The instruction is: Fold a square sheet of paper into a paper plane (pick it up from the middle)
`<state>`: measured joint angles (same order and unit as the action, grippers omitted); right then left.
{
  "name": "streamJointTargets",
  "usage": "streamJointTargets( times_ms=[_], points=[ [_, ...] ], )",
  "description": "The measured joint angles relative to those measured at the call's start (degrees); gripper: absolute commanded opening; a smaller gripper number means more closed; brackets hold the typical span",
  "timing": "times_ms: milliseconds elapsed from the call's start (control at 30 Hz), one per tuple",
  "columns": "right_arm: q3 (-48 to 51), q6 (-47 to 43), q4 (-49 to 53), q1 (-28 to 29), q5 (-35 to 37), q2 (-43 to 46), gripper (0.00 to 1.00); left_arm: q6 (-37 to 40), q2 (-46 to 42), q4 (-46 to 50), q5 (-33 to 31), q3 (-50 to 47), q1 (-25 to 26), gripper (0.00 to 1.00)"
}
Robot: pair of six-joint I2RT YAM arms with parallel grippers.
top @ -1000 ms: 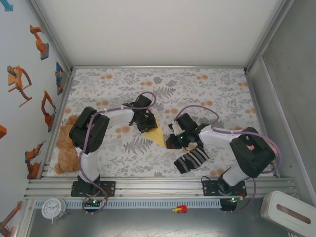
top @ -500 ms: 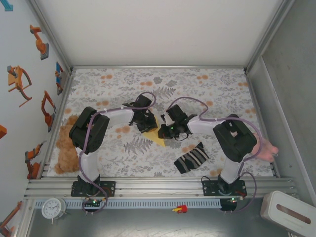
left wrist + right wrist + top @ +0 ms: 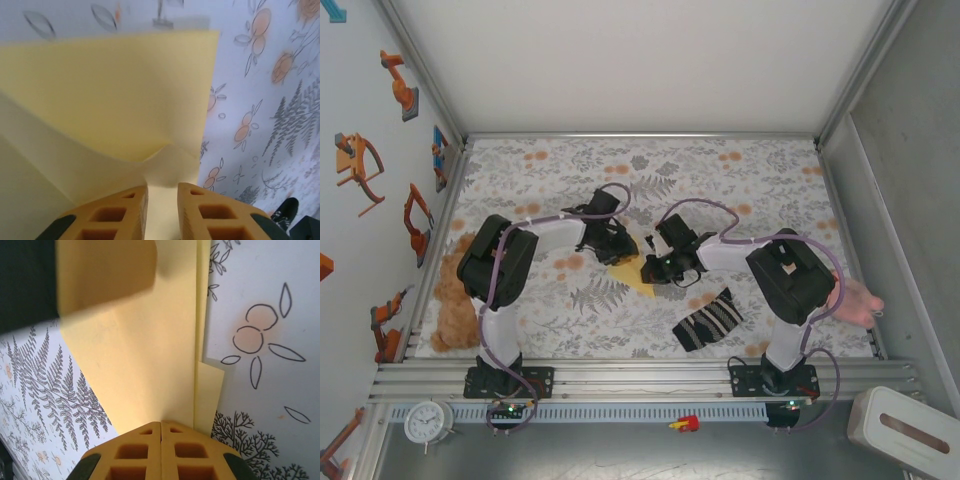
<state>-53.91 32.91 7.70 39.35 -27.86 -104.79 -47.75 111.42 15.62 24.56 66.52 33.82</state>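
Presently I am creasing the half-folded paper sheet (image 3: 632,276) mid-table between both arms. My right gripper (image 3: 161,437), pinched closed, is pressing its edge. The left gripper (image 3: 162,200) is standing slightly parted above a fold, likely needing a fresh pinch.

The top camera is looking down from high behind at the whole table (image 3: 760,190). Both wrist cameras are looking very closely at the same yellow paper (image 3: 110,100), from opposite sides.
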Motion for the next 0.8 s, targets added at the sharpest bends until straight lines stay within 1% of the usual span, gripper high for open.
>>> streamJointTargets(
  times_ms=[100, 200, 467, 567, 700, 800],
  points=[
    [0.00, 0.00, 0.00, 0.00, 0.02, -0.02, 0.00, 2.03, 0.33, -1.53, 1.38, -0.28, -3.50, 0.28],
    [0.00, 0.02, 0.00, 0.00, 0.04, -0.02, 0.00, 4.39, 0.59, -3.08, 2.56, -0.66, -5.92, 0.29],
    [0.17, 0.07, -0.28, 0.00, 0.02, -0.02, 0.00, 9.35, 1.73, -4.31, 5.92, -0.48, -8.74, 0.29],
    [0.17, 0.20, -0.33, 0.00, 0.00, -0.02, 0.00, 10.58, 1.95, -4.48, 5.53, 0.02, -10.01, 0.29],
    [0.17, 0.31, -0.48, 0.00, -0.13, -0.02, 0.00, 11.56, 1.86, -4.98, 4.15, 0.28, -13.31, 0.29],
    [0.17, 0.96, -0.63, 0.00, -0.15, 0.15, 0.00, 11.93, 0.72, -5.05, 1.20, 0.28, -15.78, 0.29]
  ],
)
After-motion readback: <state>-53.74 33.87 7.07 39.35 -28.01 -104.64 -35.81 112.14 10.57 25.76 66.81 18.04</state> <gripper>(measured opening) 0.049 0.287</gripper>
